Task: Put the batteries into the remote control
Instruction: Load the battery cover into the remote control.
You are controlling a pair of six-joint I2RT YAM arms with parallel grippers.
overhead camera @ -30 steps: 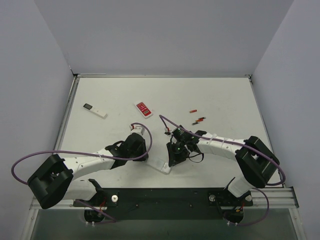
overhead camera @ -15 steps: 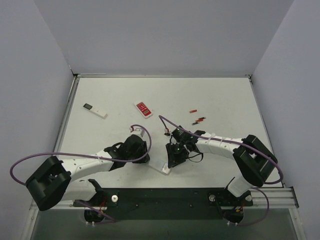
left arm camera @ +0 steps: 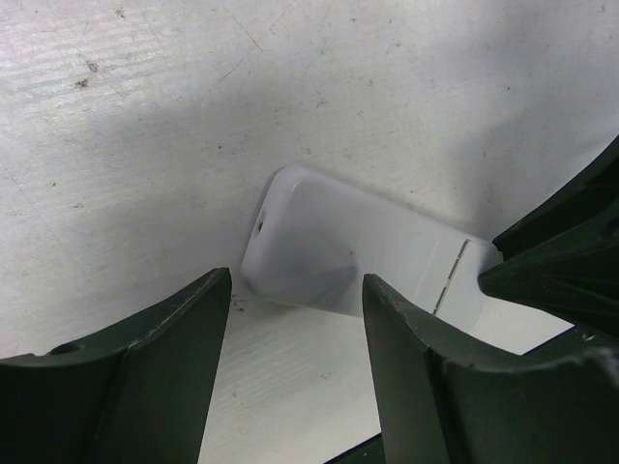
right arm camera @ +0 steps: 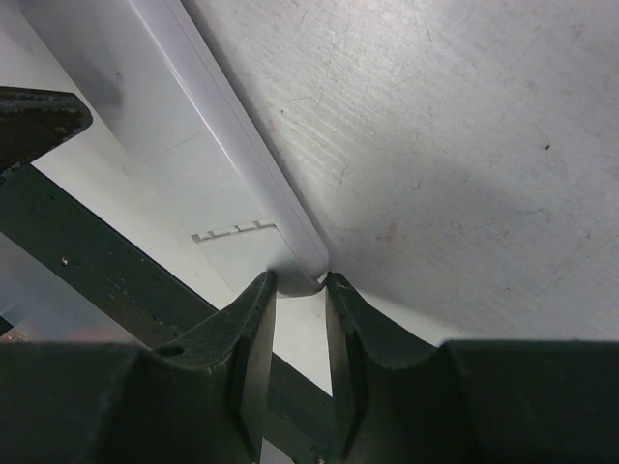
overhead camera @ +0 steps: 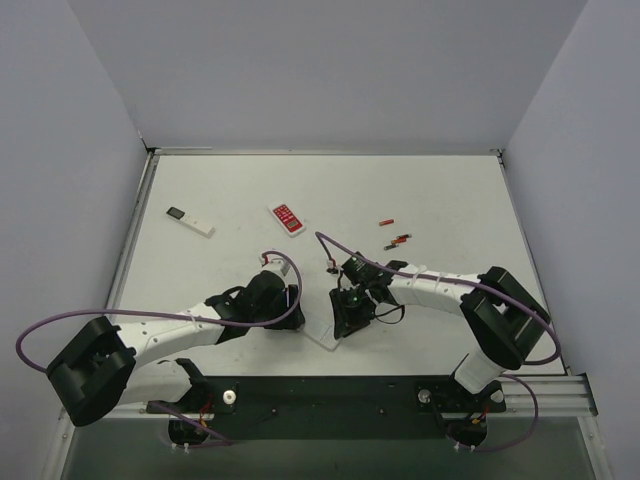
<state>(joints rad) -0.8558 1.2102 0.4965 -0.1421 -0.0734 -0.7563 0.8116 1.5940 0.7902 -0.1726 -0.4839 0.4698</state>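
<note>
Right claw (right arm camera: 301, 282) drawn slightly nearer, pinching remote control (left arm camera: 358, 253) by one end, left claw (left arm camera: 295, 285) likewise nearer, spread over its other end, on tabletop (left arm camera: 145, 116).

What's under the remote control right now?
Only bare table shows around the remote control. Its plain back faces up, so its underside and the table beneath are hidden.
</note>
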